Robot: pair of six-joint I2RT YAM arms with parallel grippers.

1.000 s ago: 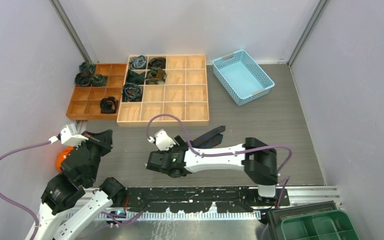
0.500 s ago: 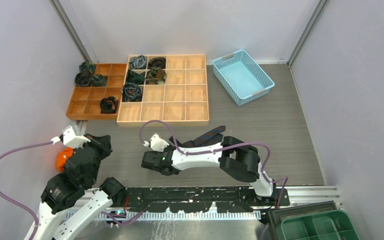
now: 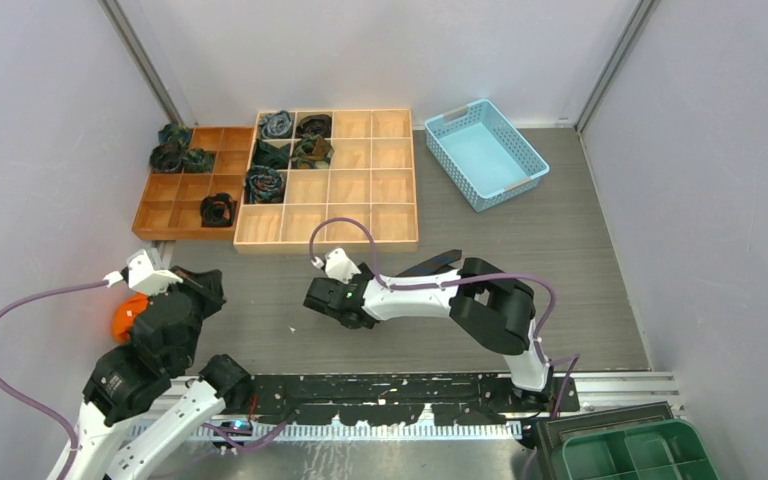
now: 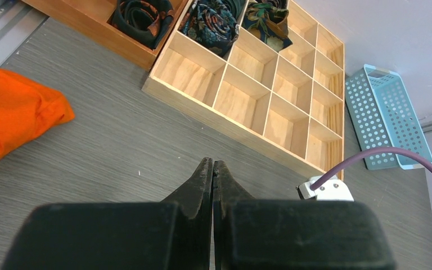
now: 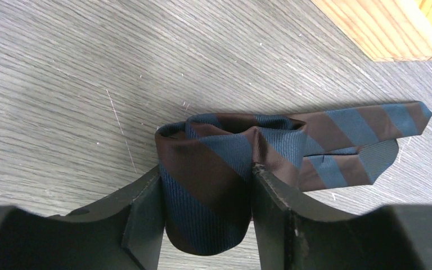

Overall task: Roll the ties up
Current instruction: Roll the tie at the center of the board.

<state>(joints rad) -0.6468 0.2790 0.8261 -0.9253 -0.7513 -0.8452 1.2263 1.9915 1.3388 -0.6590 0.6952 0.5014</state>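
A tie with navy and dark brown stripes [image 5: 208, 169] lies on the grey table. Part of it is wound into a coil and its wide end [image 5: 365, 132] lies flat to the right. My right gripper [image 5: 205, 185] is closing on the coil, one finger on each side. In the top view the right gripper [image 3: 325, 298] is at the table's middle, and the tie's flat end [image 3: 438, 262] shows behind the arm. My left gripper [image 4: 212, 166] is shut and empty above bare table at the left [image 3: 205, 285]. Several rolled ties [image 3: 265, 183] sit in the wooden trays.
A light wooden grid tray [image 3: 360, 215] and a darker orange-brown tray [image 3: 175, 200] stand at the back left. A light blue basket [image 3: 485, 153] is at the back right. An orange rounded object [image 3: 125, 315] lies by the left arm. A green bin [image 3: 630, 450] is at the near right.
My right gripper first shifted slightly left, then moved away from the bases and to the right. Less of the flat tie shows. The left arm has barely moved.
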